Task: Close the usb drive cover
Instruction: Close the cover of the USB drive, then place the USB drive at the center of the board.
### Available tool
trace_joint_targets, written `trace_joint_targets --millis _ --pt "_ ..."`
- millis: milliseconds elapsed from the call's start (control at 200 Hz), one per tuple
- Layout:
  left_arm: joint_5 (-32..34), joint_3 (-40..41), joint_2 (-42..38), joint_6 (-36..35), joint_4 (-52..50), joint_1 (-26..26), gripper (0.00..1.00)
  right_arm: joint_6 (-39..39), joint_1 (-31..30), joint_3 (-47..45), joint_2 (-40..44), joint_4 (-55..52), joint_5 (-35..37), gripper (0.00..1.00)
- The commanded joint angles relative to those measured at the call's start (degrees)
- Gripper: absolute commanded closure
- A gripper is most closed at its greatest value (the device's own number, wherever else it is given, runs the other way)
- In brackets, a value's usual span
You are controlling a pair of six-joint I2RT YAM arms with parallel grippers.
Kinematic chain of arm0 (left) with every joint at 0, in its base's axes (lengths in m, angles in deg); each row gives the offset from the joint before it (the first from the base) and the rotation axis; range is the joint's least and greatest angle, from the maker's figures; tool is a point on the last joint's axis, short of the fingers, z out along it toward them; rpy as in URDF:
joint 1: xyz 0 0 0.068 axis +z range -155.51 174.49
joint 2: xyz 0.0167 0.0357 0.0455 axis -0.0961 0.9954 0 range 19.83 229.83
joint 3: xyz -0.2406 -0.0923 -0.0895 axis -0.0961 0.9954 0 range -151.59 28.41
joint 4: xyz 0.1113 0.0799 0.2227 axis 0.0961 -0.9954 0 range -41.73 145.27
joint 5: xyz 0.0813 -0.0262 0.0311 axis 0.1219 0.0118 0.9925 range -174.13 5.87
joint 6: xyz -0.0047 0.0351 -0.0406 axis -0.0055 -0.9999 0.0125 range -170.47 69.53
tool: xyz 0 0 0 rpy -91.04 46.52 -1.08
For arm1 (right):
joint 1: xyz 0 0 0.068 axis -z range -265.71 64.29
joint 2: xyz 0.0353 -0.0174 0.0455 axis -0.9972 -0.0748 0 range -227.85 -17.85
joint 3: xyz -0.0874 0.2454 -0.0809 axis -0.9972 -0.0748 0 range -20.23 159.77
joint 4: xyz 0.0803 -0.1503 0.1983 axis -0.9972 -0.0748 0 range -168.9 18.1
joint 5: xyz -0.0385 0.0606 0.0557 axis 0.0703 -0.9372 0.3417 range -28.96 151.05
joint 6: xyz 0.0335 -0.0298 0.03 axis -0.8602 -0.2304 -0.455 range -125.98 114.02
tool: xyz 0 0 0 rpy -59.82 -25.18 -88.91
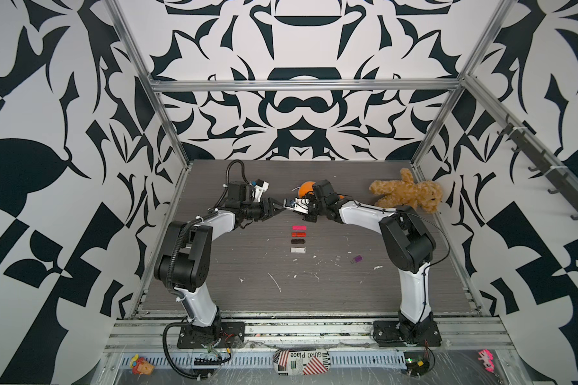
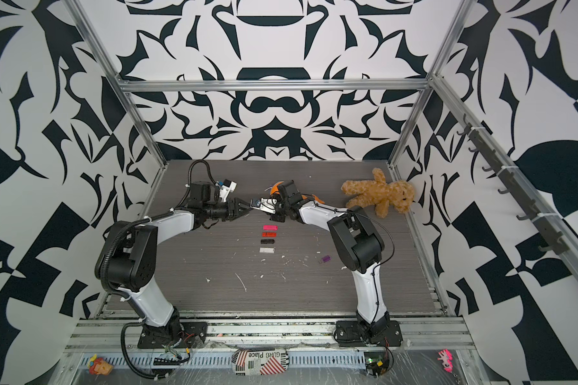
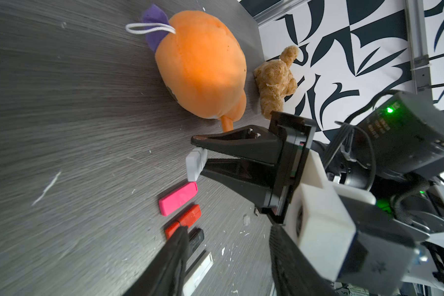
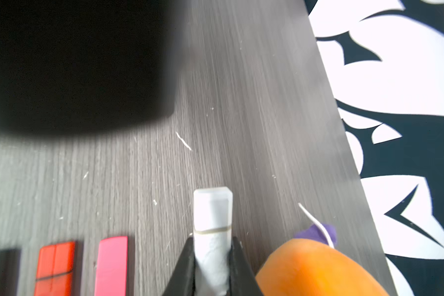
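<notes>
White usb drive [image 4: 211, 258] pinched in the right claw [image 4: 212, 242] (cover [image 4: 212, 205] looks seated), left claw [image 1: 279, 210] parted, empty, just ahead: back it straight off.

A: Where are the top views mounted?
B: High above the front edge of the table [image 1: 247, 293], looking down and toward the back wall [image 1: 297, 110]. They sit side by side, so both top views cover nearly the same scene, teddy bear [image 2: 381, 195] included.
A: And the wrist views?
B: The left wrist view looks out past the left gripper [image 3: 228, 229], low over the table, facing the right gripper [image 3: 198, 156]. The right wrist view looks along its own fingers [image 4: 185, 269], very close to the white usb drive [image 4: 212, 212]. Both wrist views share that drive, the orange plush toy [image 4: 318, 269] and the pink drive [image 4: 112, 264].
</notes>
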State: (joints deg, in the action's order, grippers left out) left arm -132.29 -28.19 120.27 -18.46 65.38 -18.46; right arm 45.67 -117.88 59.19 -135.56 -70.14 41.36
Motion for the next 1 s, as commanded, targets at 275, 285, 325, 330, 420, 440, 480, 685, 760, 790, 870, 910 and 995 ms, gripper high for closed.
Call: trace_joint_targets --millis 275,285,325,330,420,440,480,685,760,790,870,910,995 --pt "1.27 -0.61 -2.79 -3.18 -4.01 0.82 0.46 3.1 0.52 7.36 -2.75 -17.95 4.48 0.99" --pt "1.31 -0.57 -2.79 -3.18 -4.04 0.82 0.46 3.1 0.57 7.49 -2.84 -18.16 4.48 0.99" --pt "1.4 -0.53 -2.82 -3.17 -4.13 0.81 0.46 3.11 0.52 7.7 -3.04 -18.7 4.31 0.99" --pt "1.4 -0.53 -2.85 -3.18 -4.13 0.82 0.46 3.1 0.57 7.73 -3.05 -18.76 4.31 0.99" --pt "1.68 -0.4 -2.84 -3.27 -4.46 0.77 0.46 3.1 0.59 7.75 -3.29 -19.39 4.3 0.98" --pt "1.76 -0.34 -2.88 -3.27 -4.56 0.79 0.46 3.1 0.54 7.86 -3.4 -19.56 4.37 0.98" --pt "1.84 -0.19 -2.95 -3.26 -4.7 0.74 0.47 3.27 0.57 8.24 -3.74 -20.33 4.7 0.98" --pt "2.2 0.25 -3.19 -3.26 -5.19 0.77 0.47 2.93 0.5 8.89 -4.62 -20.74 4.74 0.95" --pt "2.19 0.29 -3.32 -3.14 -5.36 0.82 0.47 2.77 0.29 9.35 -4.97 -20.92 4.64 0.95" --pt "2.28 0.31 -3.32 -3.26 -5.45 0.82 0.48 2.83 0.21 9.51 -5.15 -20.92 4.74 0.95" --pt "2.33 0.4 -3.39 -3.27 -5.62 0.8 0.48 2.83 -0.06 10.27 -5.59 -21.69 4.57 0.95" --pt "2.36 0.55 -3.41 -3.25 -5.7 0.8 0.48 2.83 -0.24 10.4 -5.75 -21.72 4.56 0.95" --pt "2.46 0.75 -3.58 -3.24 -5.8 0.82 0.48 2.47 -0.49 10.63 -6.02 -21.62 4.23 0.95"
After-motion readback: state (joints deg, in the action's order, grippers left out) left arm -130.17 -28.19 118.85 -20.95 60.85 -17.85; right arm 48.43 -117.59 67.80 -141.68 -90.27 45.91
